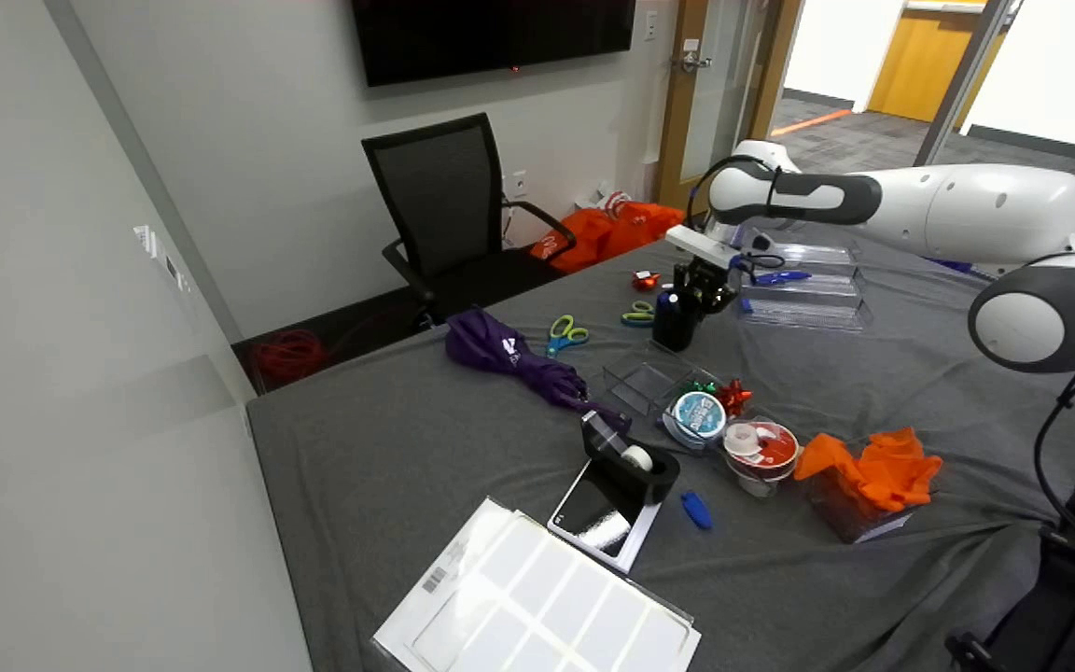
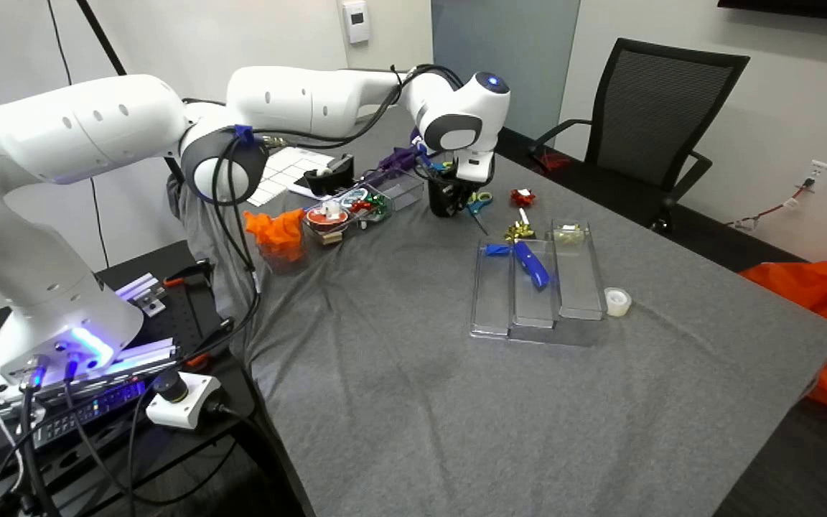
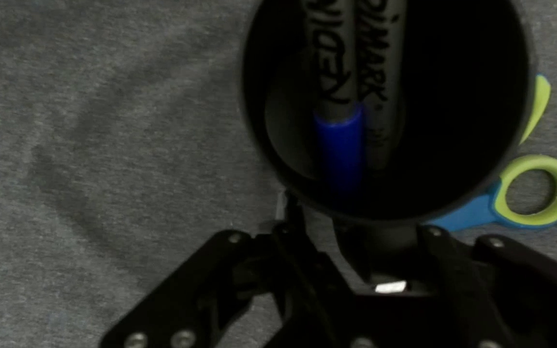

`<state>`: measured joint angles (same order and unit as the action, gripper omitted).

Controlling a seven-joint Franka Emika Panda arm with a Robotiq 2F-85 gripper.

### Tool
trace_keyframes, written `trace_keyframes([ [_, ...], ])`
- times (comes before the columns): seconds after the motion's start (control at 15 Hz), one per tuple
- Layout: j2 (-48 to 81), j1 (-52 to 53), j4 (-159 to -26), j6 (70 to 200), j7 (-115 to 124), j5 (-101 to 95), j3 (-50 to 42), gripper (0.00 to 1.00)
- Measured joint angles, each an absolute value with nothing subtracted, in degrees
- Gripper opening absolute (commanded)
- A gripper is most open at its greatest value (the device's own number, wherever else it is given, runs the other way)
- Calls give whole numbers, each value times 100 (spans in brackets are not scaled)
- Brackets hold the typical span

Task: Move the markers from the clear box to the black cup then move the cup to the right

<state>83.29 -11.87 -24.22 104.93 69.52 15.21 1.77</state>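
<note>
Standing upright on the grey-covered table (image 2: 399, 373): black cup (image 3: 452, 121), in the upper right of the wrist view, with two markers (image 3: 334, 63) leaning side by side inside, dark lettering along both barrels and bright blue at the lower end of the left one. Just below the rim, at lower centre of the same view, hand (image 3: 315, 220) with fingers (image 3: 375, 251) apart and a narrow strip of table between them; hard to tell whether touching the cup wall or only close to it. To the right there, scissors (image 3: 496, 208) with yellow-green and blue handles, partly hidden by the rim. In both exterior views, hand close at the cup's upper right. Right of centre in an exterior view, clear box (image 2: 537, 310) with three long sections, long blue item (image 2: 530, 266) in the middle one, white roll (image 2: 618, 301) just off the box's right edge. Just below the cup in an exterior view, small clear tray (image 1: 645, 378), round blue-white disc (image 1: 699, 415) at the tray's lower right. Farther left, purple bundle (image 1: 519, 359); at the bottom, white label sheets (image 1: 537, 607).
</note>
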Motion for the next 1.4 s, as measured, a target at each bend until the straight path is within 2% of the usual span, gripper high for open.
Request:
trace_keyframes([
  [0.13, 8329, -1187, -2428, 10494, 6954, 1519, 155, 1],
  [0.2, 8329, -1187, -2429, 10494, 6954, 1519, 149, 1],
  [0.27, 8340, -1187, -2407, 10474, 6958, 1505, 148, 5],
  [0.73, 8342, -1197, -2401, 10475, 6850, 1508, 159, 5],
  [1.4, 8322, -1583, -2200, 9560, 5652, 1469, 179, 5],
])
